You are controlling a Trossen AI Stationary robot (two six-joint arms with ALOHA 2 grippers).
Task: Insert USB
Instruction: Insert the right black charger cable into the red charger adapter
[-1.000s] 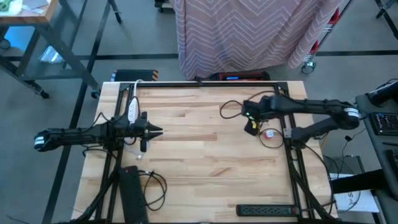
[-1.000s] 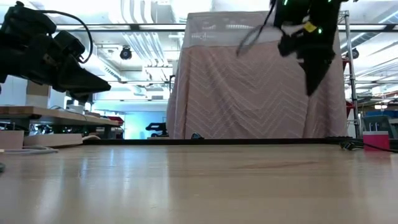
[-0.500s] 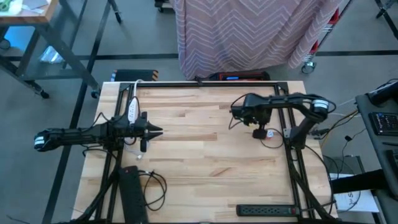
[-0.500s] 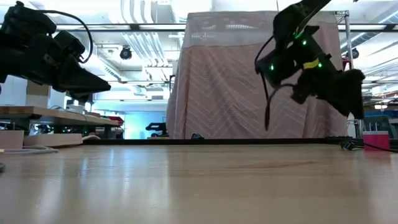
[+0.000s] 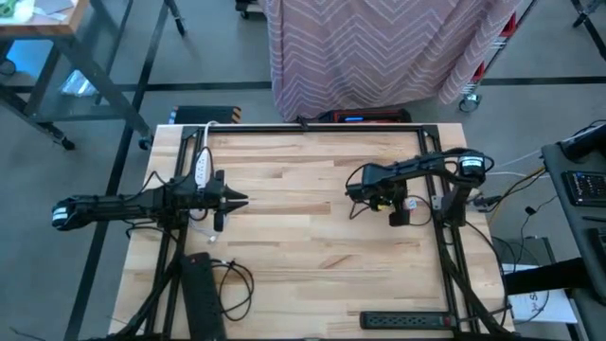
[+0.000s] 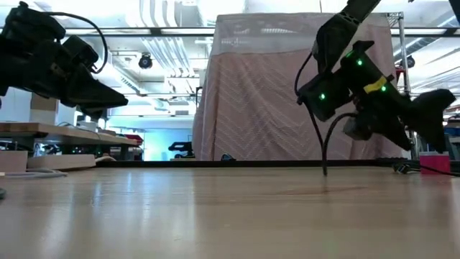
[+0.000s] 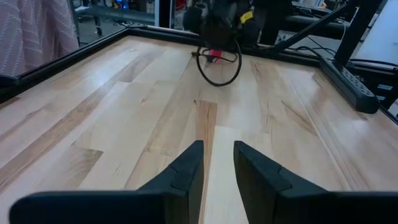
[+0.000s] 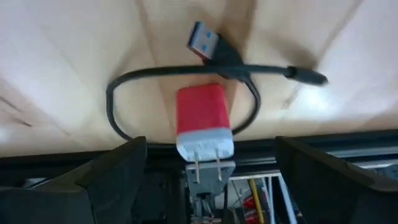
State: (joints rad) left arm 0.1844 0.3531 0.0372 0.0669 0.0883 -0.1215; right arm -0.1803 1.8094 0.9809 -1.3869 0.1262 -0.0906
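Right gripper has lowered, wide open, over boxy red charger, looped cable.

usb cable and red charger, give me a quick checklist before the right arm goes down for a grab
1. Right gripper open: ok, its fingers stand wide apart.
2. Nothing held by the right gripper: ok, the space between the fingers is free.
3. Red charger in view and lying free on the table: ok, prongs point toward the gripper.
4. USB plug free: ok, unplugged, lying just beyond the charger.
5. Black cable clear of the grab: not ok, it loops around the charger.
6. Left gripper out of the way: ok, it hovers far across the table, holding nothing.
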